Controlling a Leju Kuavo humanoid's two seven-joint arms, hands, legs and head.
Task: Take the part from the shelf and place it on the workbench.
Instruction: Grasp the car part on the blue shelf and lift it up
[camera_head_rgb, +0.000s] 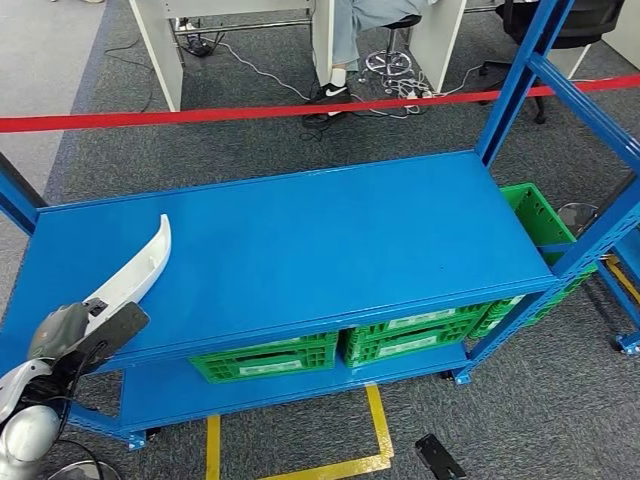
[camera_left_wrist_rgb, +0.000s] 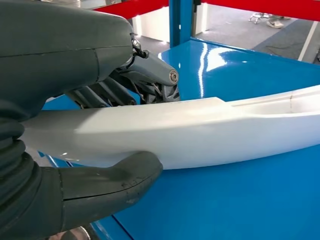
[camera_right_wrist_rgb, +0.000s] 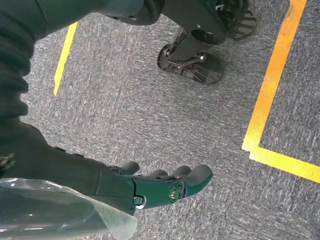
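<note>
The part (camera_head_rgb: 140, 266) is a long, curved white plastic strip lying at the left end of the blue shelf top (camera_head_rgb: 317, 240). My left hand (camera_head_rgb: 83, 335) grips its near end at the shelf's front edge. In the left wrist view the thumb (camera_left_wrist_rgb: 113, 180) lies on one side of the white part (camera_left_wrist_rgb: 211, 130) and the dark fingers (camera_left_wrist_rgb: 151, 82) on the other, the strip running away over the glossy blue surface. My right hand (camera_right_wrist_rgb: 158, 187) hangs beside my body over grey carpet, its fingers stretched out and holding nothing.
Green crates (camera_head_rgb: 264, 360) sit on the lower shelf, and another green crate (camera_head_rgb: 537, 215) at the right end. Blue uprights (camera_head_rgb: 521, 75) rise at the right. A red barrier tape (camera_head_rgb: 226, 113) runs behind the shelf. A seated person's legs (camera_head_rgb: 343, 40) show by white desks. Yellow floor tape (camera_head_rgb: 377, 430) lies in front.
</note>
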